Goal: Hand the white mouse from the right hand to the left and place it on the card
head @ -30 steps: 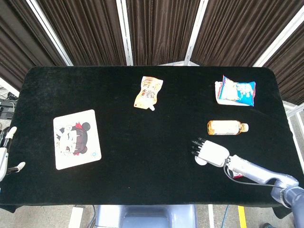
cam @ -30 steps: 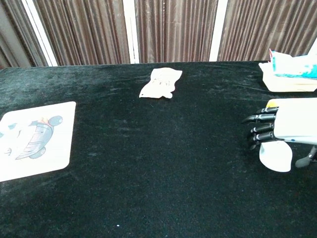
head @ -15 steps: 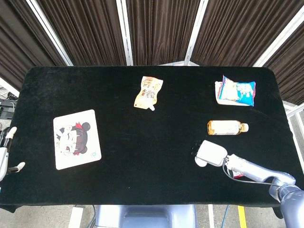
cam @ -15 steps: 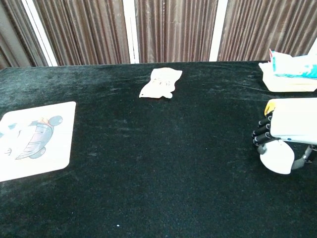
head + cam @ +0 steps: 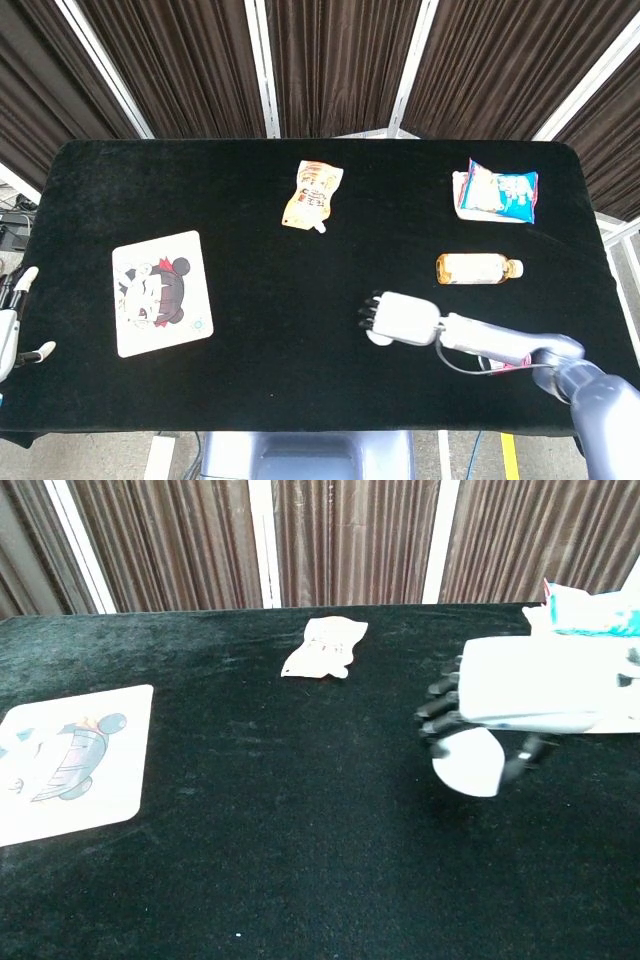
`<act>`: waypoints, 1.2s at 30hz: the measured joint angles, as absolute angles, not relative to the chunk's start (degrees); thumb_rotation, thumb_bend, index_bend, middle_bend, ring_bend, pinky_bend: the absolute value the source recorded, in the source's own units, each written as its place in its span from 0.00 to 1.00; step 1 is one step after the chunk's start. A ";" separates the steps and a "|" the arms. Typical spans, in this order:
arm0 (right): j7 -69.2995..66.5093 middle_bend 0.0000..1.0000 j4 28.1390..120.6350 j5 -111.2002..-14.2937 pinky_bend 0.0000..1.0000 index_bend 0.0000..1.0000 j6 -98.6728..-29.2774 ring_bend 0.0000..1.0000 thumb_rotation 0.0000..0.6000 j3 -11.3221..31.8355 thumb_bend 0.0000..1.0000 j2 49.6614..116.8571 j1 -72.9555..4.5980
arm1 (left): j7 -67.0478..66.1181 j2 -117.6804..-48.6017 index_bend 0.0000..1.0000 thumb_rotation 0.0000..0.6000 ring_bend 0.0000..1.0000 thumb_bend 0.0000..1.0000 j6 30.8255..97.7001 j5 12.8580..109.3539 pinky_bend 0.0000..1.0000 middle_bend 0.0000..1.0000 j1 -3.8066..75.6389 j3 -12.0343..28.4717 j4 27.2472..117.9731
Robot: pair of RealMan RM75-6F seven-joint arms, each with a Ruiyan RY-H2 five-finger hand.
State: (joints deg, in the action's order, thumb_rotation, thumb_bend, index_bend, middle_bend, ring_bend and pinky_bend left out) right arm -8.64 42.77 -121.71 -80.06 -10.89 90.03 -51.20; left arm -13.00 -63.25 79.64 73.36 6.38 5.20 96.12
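My right hand [image 5: 400,320] [image 5: 505,695] grips the white mouse [image 5: 468,764] from above, a little off the black table and right of its middle. In the head view only a sliver of the mouse [image 5: 381,339] shows under the hand. The card [image 5: 161,292] [image 5: 66,761], white with a cartoon picture, lies flat at the table's left side, far from the mouse. At the left edge of the head view my left hand [image 5: 14,325] hangs off the table with its fingers apart, holding nothing.
An orange snack pouch [image 5: 313,195] [image 5: 325,648] lies at the back centre. A small amber bottle [image 5: 478,268] lies on its side just behind my right arm. A blue and white packet [image 5: 497,191] [image 5: 587,625] sits at the back right. Curtains hang behind the table.
My right hand has closed over the white mouse, lifted it and carried it leftward toward the table's middle. The left hand has stayed where it was.
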 measured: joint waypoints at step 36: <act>15.42 0.00 67.79 -115.59 0.04 0.00 -57.33 0.00 1.00 -5.01 0.00 86.81 -65.10 | -5.24 -61.03 0.00 1.00 0.00 0.00 76.33 73.78 0.00 0.00 7.11 4.94 93.11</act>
State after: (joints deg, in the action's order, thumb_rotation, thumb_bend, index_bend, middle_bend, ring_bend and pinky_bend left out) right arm 15.42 67.79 -115.59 -57.33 -5.01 86.81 -65.10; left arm -5.24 -61.03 76.33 73.78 7.11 4.94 93.11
